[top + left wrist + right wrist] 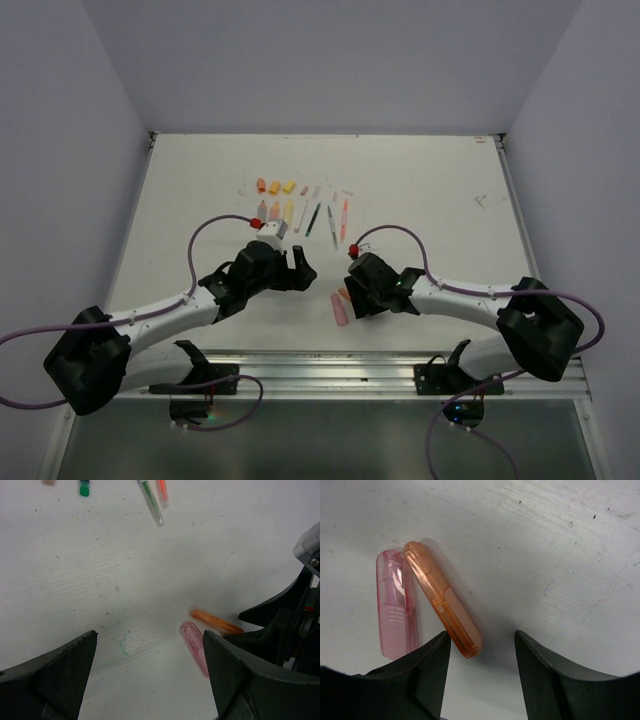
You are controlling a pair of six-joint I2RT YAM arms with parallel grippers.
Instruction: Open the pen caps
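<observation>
White tabletop (450, 200). My right gripper (482, 637), jaws apart, empty, hovers by the orange highlighter (442, 600) beside a pink one (395, 612), near edge; left gripper (150, 637) wide, moving. Reaching step; next, probably: straddle it, close.

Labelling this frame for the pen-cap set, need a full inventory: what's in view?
caps: three chunky, two orange and one yellow, far row mid-table; tiny pale ones beside them, too small to count
chunky markers: three, pinkish, orange and yellow, just nearer than those caps
thin pens: about four, white, green, pale, orange, right of the markers
pink highlighter: one, translucent pink, nearer, by the right gripper
orange highlighter: one, translucent orange, touching the pink one at one end
scribble: one, green, on the table
table: one, white
left gripper: open, empty, over bare table
right gripper: open, at the orange highlighter's end
</observation>
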